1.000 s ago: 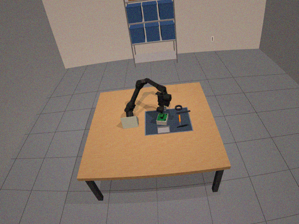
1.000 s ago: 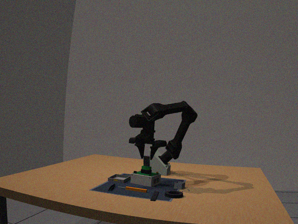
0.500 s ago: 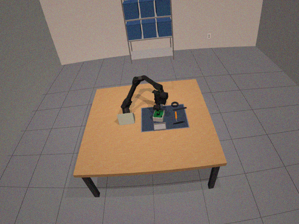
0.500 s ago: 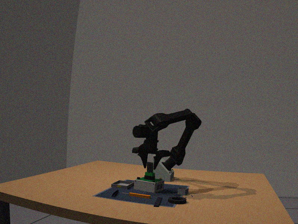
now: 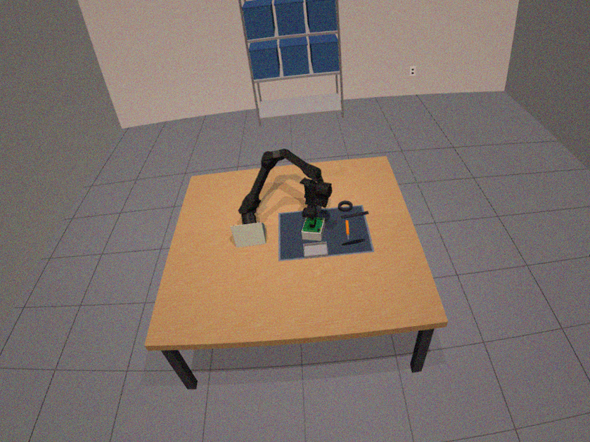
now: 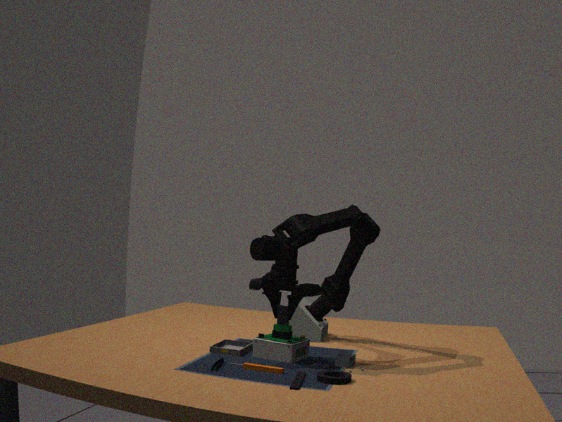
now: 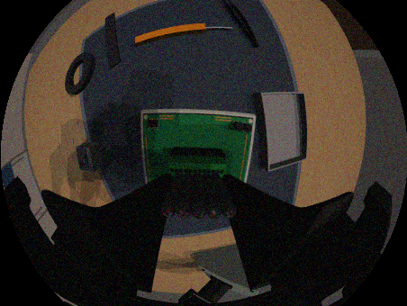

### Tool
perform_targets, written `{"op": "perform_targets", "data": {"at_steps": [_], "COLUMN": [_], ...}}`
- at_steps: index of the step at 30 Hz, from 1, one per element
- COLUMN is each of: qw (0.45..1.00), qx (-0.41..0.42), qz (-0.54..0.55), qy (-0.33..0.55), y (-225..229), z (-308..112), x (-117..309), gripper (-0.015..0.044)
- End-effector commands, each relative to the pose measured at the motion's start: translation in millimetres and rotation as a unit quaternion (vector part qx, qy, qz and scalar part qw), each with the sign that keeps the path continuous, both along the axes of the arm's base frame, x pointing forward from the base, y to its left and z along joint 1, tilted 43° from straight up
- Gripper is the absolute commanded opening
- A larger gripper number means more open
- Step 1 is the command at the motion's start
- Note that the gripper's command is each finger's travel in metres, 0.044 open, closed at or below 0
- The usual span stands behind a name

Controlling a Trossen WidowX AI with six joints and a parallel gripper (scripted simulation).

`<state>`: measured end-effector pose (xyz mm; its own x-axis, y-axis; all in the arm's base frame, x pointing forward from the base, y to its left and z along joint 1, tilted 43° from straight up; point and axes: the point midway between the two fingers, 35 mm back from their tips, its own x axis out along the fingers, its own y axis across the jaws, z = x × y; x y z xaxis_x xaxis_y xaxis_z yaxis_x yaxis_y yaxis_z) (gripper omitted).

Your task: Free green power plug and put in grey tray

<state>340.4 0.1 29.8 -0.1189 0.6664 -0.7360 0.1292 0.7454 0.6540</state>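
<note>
Gripper [image 5: 312, 217] [image 6: 282, 323] [image 7: 196, 181] clamped on plug [image 6: 283, 328]. Plug sits at its socket on the board [image 5: 313, 224] [image 6: 264, 337] [image 7: 198, 130]; looks not yet freed. Left to do: loosening, carrying to tray [image 5: 315, 255] [image 6: 228, 351] [image 7: 302, 128], release, backing clear.

And here we are in what looks like an electronics workbench or lab corner: a broad light-wood table with dark legs [image 5: 301, 291] [image 6: 272, 400] carries a dark blue rectangular work mat [image 5: 289, 239] [image 6: 254, 375] [image 7: 198, 81], with an orange-handled tool with a thin metal shaft [image 5: 347, 227] [image 6: 263, 368] [image 7: 170, 32] lying there near a green circuit board on a pale box [image 5: 312, 234] [image 6: 277, 350] [image 7: 198, 132], while behind stands a grey metal shelf rack [image 5: 299, 36] of blue bins, over grey floor tiles [image 5: 253, 407].
</note>
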Motion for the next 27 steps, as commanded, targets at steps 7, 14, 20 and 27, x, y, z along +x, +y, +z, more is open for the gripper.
{"op": "perform_targets", "data": {"at_steps": [7,14,20,27], "qw": [1.000,1.000,0.999,1.000], "qx": [0.000,-0.002,-0.041,0.013], "qz": [-0.002,-0.001,0.006,-0.005], "qy": [0.003,0.003,0.004,0.003], "y": [0.4,-5.4,-9.0,-20.8], "z": [-1.0,5.7,19.6,18.4], "x": [-1.0,0.1,2.7,2.2], "gripper": [0.0000,0.0000,0.0000,0.0000]}}
